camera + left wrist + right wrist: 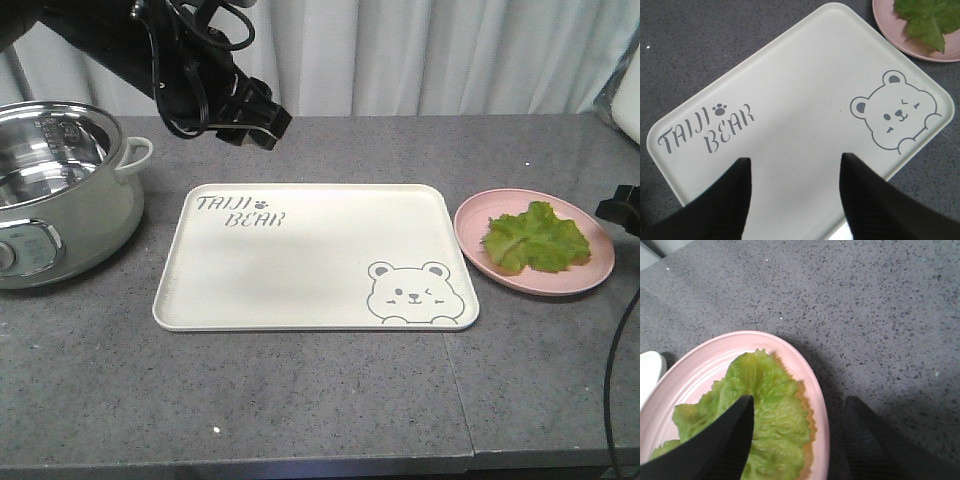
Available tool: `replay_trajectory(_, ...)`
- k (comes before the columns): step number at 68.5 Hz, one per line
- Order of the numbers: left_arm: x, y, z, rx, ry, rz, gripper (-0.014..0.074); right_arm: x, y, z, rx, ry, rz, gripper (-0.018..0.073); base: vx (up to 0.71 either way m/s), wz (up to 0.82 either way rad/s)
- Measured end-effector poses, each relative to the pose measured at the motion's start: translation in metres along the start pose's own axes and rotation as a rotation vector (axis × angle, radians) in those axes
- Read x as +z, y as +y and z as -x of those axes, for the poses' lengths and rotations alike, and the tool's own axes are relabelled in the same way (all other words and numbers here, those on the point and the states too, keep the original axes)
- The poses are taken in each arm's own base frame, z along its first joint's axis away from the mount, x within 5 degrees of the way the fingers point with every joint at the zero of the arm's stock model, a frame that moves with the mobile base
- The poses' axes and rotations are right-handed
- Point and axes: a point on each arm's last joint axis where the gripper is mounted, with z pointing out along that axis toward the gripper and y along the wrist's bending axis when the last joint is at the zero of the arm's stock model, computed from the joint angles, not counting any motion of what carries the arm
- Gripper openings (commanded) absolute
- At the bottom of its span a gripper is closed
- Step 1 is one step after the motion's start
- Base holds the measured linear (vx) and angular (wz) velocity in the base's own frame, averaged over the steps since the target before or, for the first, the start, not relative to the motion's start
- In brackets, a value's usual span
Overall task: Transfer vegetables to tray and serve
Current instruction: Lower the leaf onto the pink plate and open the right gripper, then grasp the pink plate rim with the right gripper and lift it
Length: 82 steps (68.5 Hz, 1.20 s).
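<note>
Grey speckled surface (pixel 300 400) carries the bare tray (pixel 300 270), the lettuce leaf (pixel 535 240) lies on the pink plate (pixel 470 232), and left jaws and right jaws gape empty, so nothing looks transferred yet.

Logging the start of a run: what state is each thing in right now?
Ruffled green lettuce leaf: lying on the round pink plate, ungrasped.
Cream rectangular plastic bear tray: nothing on it.
Pale green electric pot: lid off.
Left hand: open, empty.
Right hand: open, empty.

Left tool (pixel 795 159) and right tool (pixel 800 399) both hover, jaws parted wide, pointing downward.
</note>
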Motion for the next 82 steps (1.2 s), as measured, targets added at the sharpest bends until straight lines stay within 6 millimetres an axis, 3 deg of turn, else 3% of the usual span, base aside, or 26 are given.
replay_trajectory(30, 0.008, 0.001, -0.001, -0.002, 0.017, -0.002, 0.0376, 0.021, -0.017, -0.018, 0.046, 0.065, -0.011, 0.0347, 0.0, 0.0)
replay_trajectory(57, 0.008, 0.001, -0.001, -0.002, 0.017, -0.002, 0.0376, 0.023, -0.017, -0.021, 0.051, 0.077, 0.006, -0.0017, 0.0, 0.0)
replay_trajectory(82, 0.008, 0.001, -0.001, -0.002, 0.018, -0.002, 0.0376, 0.023, -0.017, -0.021, 0.093, 0.078, 0.007, -0.0006, 0.0, 0.0)
